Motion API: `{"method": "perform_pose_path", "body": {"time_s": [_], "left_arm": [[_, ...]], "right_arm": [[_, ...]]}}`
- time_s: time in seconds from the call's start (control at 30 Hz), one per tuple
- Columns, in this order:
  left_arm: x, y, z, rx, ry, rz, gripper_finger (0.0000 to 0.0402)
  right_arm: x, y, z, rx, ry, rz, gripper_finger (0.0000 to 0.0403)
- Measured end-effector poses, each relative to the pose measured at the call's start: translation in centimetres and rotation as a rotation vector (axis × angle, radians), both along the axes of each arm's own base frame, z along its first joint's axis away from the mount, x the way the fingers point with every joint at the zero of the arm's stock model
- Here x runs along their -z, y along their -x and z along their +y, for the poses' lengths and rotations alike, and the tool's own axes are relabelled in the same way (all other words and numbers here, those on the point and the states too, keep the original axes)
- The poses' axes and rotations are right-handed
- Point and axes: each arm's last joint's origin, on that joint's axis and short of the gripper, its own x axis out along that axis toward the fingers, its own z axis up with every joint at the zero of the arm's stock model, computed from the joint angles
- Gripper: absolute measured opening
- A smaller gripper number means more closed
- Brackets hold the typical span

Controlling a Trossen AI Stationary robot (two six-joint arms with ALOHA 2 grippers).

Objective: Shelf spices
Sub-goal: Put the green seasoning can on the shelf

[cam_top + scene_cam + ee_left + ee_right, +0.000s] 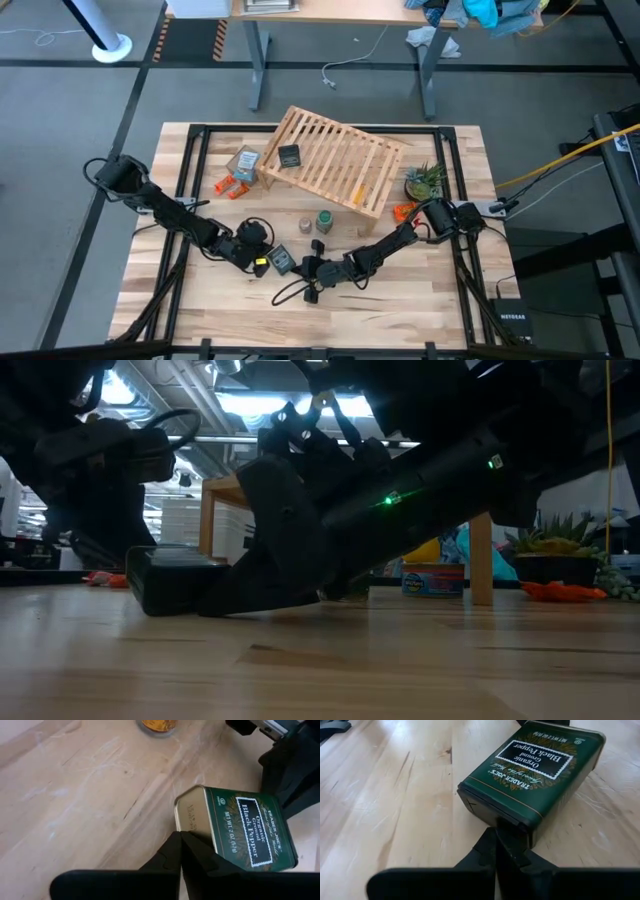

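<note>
At the far middle of the table the shelf (335, 160) lies tilted, one dark squarish jar (289, 156) already resting on its slats. Nearer you, on the bare wood, stand the green round jar (324, 221) and, just beside it, the tiny clear glass jar (305, 225). At the near middle, both arms meet over the black pepper tin (235, 830), which lies flat on its side on the table.

The left gripper (181, 851) has its fingers closed together, holding nothing, tips touching one end of the tin. The right gripper (496, 849) shows the same: fingers pressed shut, empty, tips against the tin's opposite end.

Judgement: neither gripper has a grasp. To do this step well, back one arm off, open its fingers wider than the tin's narrow sides, and close across those sides, not the ends; keep the other arm clear during the carry to the shelf.

Hard to make out: the low view is mostly blocked by dark arm bodies, so contact under the tin cannot be checked. The left wrist view has part of the tin's near end hidden behind the fingers.
</note>
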Motion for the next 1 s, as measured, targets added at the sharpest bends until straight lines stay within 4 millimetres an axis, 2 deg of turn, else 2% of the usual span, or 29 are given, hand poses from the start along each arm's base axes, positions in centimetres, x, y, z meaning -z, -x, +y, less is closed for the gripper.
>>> {"method": "perform_pose_path", "body": {"time_s": [0.5, 1.0], "left_arm": [[-1.8, -0.6, -1.6, 0.043, -0.06, 0.029, 0.0], [-4.3, -0.9, -3.9, 0.091, -0.071, -0.004, 0.0]], "right_arm": [[0.1, 0.0, 0.0, -0.007, -0.004, 0.01, 0.0005], [0.4, 0.1, 0.0, -0.014, -0.17, 0.056, 0.0005]]}}
